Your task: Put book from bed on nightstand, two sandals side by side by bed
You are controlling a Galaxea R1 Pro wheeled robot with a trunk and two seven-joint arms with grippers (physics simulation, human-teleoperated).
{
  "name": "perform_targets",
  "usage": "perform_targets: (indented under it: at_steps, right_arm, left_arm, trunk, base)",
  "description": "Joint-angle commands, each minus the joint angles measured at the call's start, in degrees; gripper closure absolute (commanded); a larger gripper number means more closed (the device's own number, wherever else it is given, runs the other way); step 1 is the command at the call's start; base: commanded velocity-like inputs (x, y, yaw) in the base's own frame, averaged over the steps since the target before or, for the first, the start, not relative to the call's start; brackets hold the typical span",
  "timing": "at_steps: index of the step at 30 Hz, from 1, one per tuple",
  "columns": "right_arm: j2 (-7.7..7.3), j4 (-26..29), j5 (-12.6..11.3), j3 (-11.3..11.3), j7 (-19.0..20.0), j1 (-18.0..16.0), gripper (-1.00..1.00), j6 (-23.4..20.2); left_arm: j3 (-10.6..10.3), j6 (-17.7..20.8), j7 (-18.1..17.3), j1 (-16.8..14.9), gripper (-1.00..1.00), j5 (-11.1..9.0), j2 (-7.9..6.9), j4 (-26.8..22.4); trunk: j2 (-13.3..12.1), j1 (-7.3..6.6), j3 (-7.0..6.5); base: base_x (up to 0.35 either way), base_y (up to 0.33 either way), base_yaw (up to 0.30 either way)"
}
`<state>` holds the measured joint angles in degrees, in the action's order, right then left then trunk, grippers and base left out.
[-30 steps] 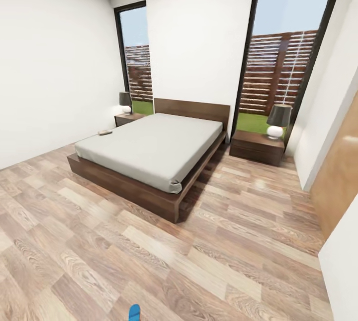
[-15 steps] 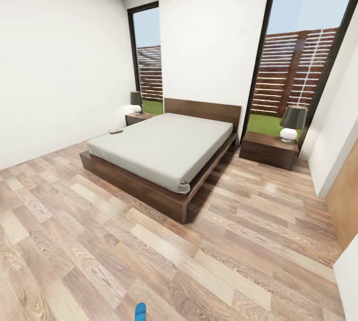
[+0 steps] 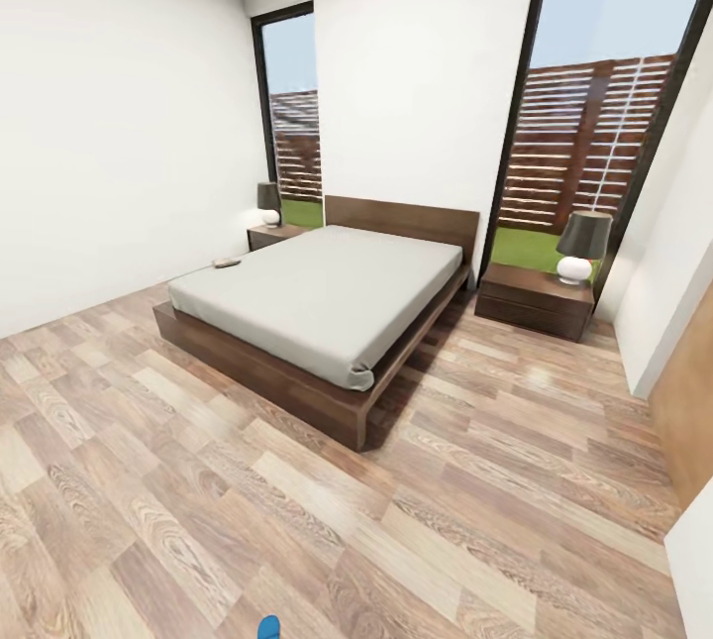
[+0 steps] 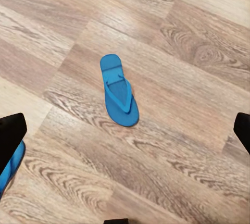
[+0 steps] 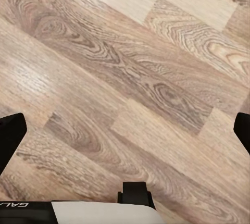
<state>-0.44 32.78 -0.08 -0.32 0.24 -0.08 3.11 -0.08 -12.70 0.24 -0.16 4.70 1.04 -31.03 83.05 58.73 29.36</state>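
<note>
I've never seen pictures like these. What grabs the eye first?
The big bed with its pale mattress, in the middle of the room against the far wall, with a lamp-topped nightstand beside it and tall windows behind. Then the bright blue sandal lying on the wood floor beneath the left claw's wide-spread fingers.

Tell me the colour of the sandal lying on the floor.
Bright blue; the sandal shows best in the left wrist view.
</note>
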Motion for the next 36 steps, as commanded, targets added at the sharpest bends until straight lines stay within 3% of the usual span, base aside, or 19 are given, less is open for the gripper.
perform_targets:
  at_steps: [1,23,36]
  right_arm:
    - [0.0,0.0,0.0,0.0,0.0,0.0,-1.0,0.1]
    - [0.0,0.0,0.0,0.0,0.0,0.0,-1.0,0.1]
    - [0.0,0.0,0.0,-0.1,0.0,0.0,-1.0,0.1]
  left_arm:
    - [0.1,-0.2,0.0,0.0,-1.0,0.5,0.01,0.0]
    - [0.1,-0.2,0.0,0.0,-1.0,0.5,0.01,0.0]
    - [0.1,-0.1,0.0,0.0,-1.0,0.5,0.01,0.0]
  trunk:
    - [0.0,0.0,0.05]
    - [0.0,0.0,0.05]
    - [0.0,0.0,0.05]
  base:
    - [0.005,-0.005,0.0]
    - [0.049,-0.09,0.004]
    - [0.001,-0.001,0.225]
